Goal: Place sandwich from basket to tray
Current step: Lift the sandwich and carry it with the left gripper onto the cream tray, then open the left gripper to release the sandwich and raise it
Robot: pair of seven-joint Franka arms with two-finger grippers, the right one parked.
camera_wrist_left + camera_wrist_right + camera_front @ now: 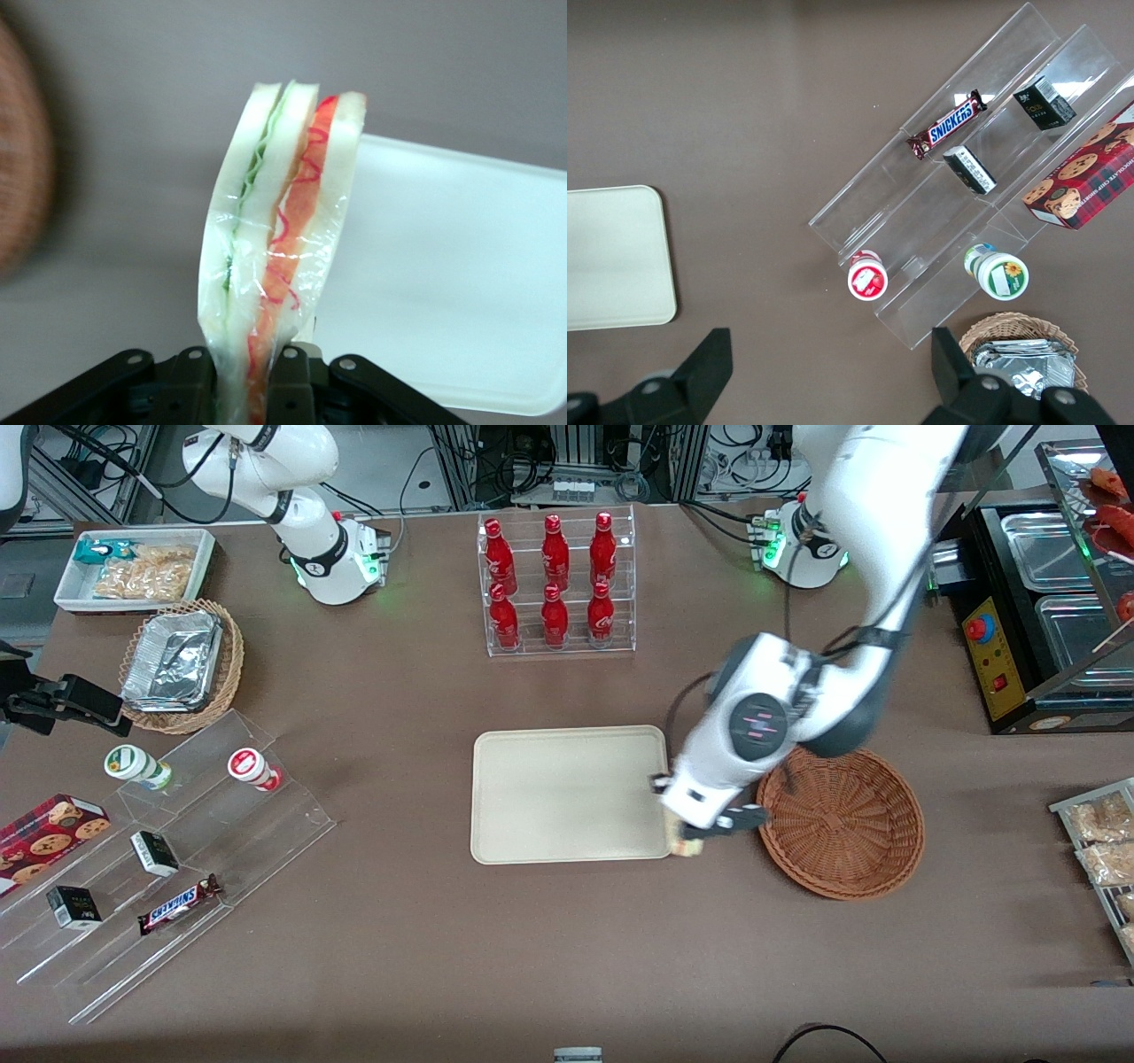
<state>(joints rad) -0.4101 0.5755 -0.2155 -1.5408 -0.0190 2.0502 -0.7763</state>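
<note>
We see the gripper (239, 381) clamped on the sandwich (279, 239), between basket (842, 824) and tray (567, 793); a bar (180, 903) reads SNICKERS.

The brown table (399, 957) carries the tray (549, 797), the basket (842, 824) and a bottle rack (556, 584).

Even overhead light, soft shadows, basket (22, 150) blurred

The tool (700, 838) hangs low from the bent arm; fingers (288, 381) pinched.
</note>
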